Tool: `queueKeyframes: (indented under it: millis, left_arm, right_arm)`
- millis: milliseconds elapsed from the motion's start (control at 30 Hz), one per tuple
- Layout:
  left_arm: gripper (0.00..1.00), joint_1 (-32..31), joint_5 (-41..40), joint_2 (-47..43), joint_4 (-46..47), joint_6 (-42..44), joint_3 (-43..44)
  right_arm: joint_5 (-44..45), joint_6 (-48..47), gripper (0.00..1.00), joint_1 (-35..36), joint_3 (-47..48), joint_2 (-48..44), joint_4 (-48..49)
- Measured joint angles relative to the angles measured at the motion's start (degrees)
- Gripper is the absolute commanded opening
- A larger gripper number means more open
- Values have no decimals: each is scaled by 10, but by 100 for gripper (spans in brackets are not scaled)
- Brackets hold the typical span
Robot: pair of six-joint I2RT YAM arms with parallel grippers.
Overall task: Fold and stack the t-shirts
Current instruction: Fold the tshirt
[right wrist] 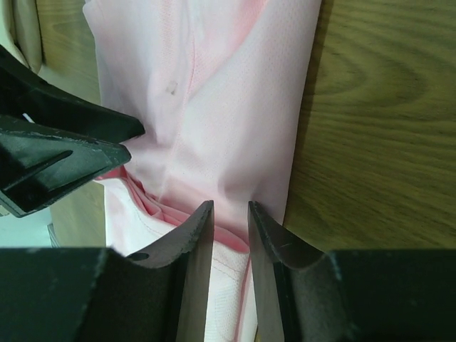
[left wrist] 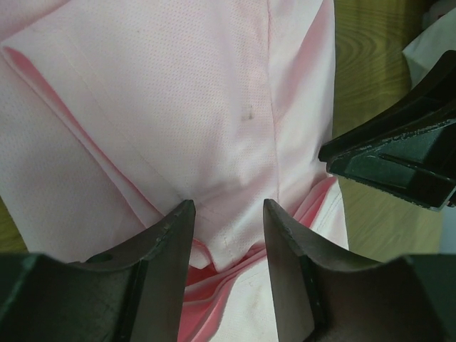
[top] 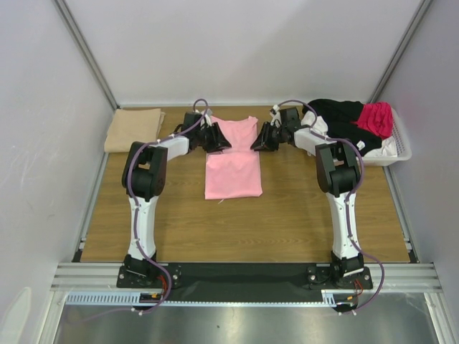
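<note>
Left gripper (left wrist: pixel 226 210) and right gripper (right wrist: pixel 230 210): each of mine at a fold of the light pink t-shirt (top: pixel 233 175), from opposite sides. It lies mid bench (top: pixel 294 222), far half narrow.

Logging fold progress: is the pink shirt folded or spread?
Partly folded: the pink shirt is a narrow strip, sides turned in.

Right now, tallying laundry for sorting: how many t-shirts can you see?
5. Light pink t-shirt mid-table; tan t-shirt folded at the far-left corner; black t-shirt, magenta t-shirt and white t-shirt piled in the white basket, far right. More may be hidden there.
</note>
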Motion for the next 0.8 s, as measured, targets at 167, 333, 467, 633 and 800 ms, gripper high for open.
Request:
queueKeyframes:
  millis: [167, 333, 467, 633, 800]
  left_arm:
    - [58, 0, -14, 0, -68, 47, 61]
    - [68, 1, -27, -21, -82, 83, 94]
    - [72, 2, -51, -66, -116, 107, 94]
    - [75, 5, -77, -162, -147, 114, 50]
    - [77, 7, -81, -294, -149, 79, -116]
  right_arm:
    - [0, -2, 35, -1, 15, 2, -19]
    - [5, -10, 42, -1, 25, -5, -28]
    - [10, -13, 49, -3, 25, -32, -50]
    - [13, -17, 63, -4, -15, -106, -61]
    - [3, -3, 70, -4, -143, -206, -61]
